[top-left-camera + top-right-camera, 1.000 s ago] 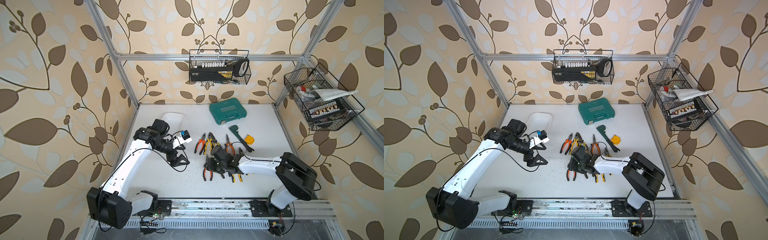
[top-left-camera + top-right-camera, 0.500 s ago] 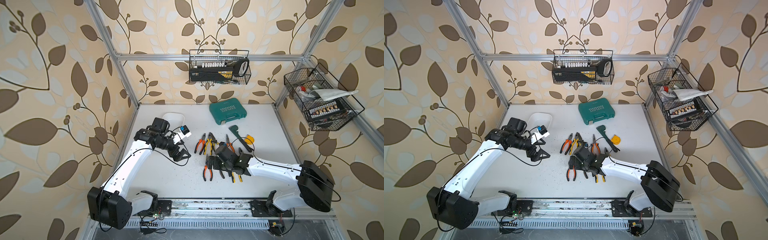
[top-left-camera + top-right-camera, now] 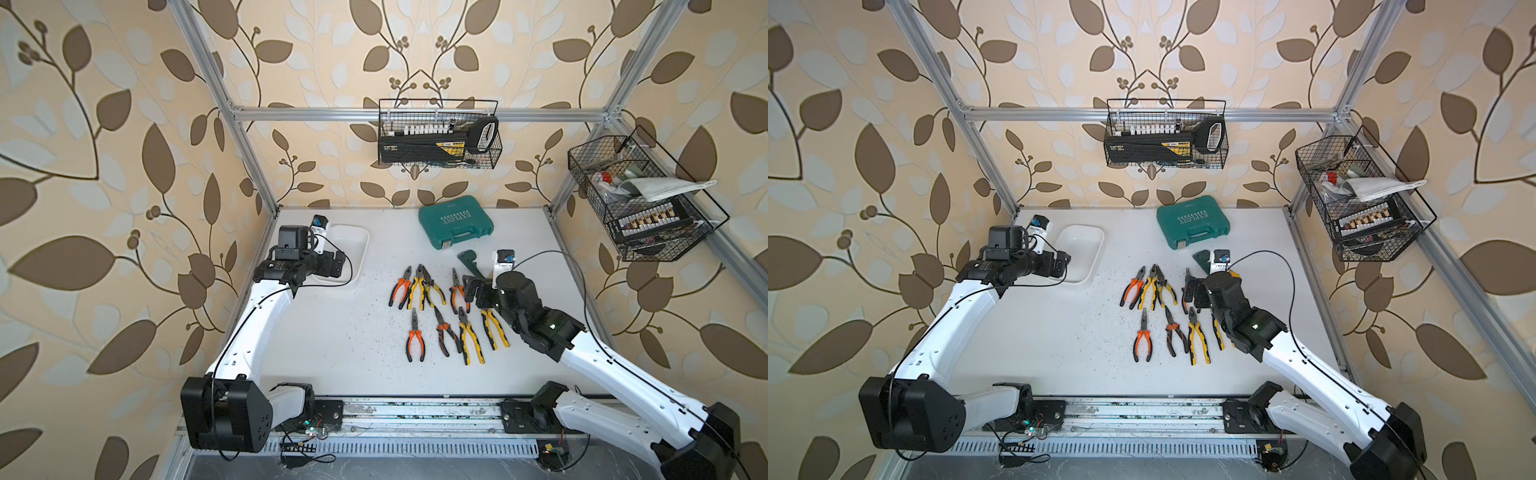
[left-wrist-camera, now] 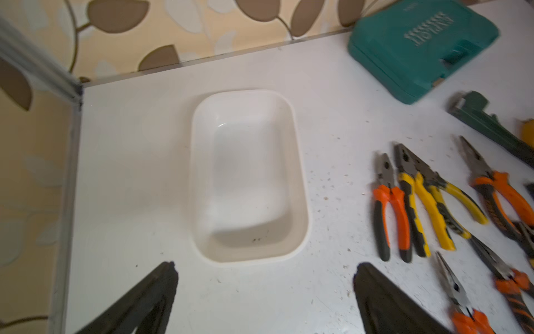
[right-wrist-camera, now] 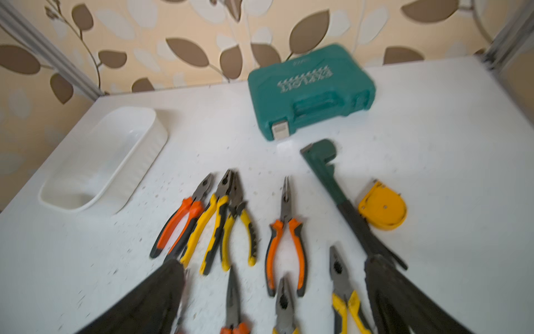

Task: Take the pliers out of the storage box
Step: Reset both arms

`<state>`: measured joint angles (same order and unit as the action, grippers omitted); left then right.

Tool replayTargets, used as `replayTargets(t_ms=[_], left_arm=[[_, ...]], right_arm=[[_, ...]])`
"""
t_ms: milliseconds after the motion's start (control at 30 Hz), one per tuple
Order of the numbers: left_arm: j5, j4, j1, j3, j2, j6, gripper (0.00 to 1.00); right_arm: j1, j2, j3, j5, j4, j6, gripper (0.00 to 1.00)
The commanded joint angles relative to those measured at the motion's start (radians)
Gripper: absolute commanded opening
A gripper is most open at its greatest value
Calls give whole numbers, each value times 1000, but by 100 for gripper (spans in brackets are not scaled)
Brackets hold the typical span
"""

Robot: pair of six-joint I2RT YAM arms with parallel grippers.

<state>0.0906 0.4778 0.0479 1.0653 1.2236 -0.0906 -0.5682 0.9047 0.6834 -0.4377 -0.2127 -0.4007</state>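
Now: the storage box (image 3: 360, 249) sits at the upper left of the white table (image 3: 332, 345), its near end partly hidden by the left gripper (image 3: 336, 264). That gripper's jaws are spread wide, with nothing between them. In the left wrist view its dark fingers (image 4: 144, 297) frame the box's near end.

The pliers (image 3: 414, 326) lie outside the box in two loose rows at mid-table, well apart from it. There are eight pairs, with orange or yellow handles.

The right gripper (image 3: 478, 291) hangs over the right end of the rows, jaws spread and gripping nothing. It touches no pair.

Behind the rows are a green pipe wrench (image 5: 323, 164), a yellow tape measure (image 5: 381, 208) and a teal tool case (image 3: 455, 222).
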Motion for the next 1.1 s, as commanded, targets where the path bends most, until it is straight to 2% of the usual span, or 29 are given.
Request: replayTargets(t_ms=[0,133,300,467,600,700,800,867,933,1067], left_arm=[[-100,-98,-52,-53,-13,111,99],[-113,-201,-88,-164,-44,123,99],[-109,-354,-133,-315,-74,148,99],[-87,-560,-170,-462,-84,164,99],[-83,-766,-189,-563,-64,137,99],[-29,-872,-191,-609,-38,114,99],[-26,-914,-191,-624,-24,114,99],[-19,-951,-191,-644,-18,136,99],[-25,-969,-192,-648,-7,150,99],[-53,-1019,-171,-646,18,152,99]], right_arm=[[138,-27,-113,16,197,193,99],[346,24,-182,124,326,217,99],[453,177,-243,151,544,282,100],[474,343,-296,106,806,361,100],[514,446,-343,123,966,337,100],[516,520,-403,127,1139,336,100],[517,543,-390,153,1127,340,100],[523,610,-401,154,1230,344,99],[524,580,-359,160,1090,332,100],[524,594,-339,153,1078,336,100]])
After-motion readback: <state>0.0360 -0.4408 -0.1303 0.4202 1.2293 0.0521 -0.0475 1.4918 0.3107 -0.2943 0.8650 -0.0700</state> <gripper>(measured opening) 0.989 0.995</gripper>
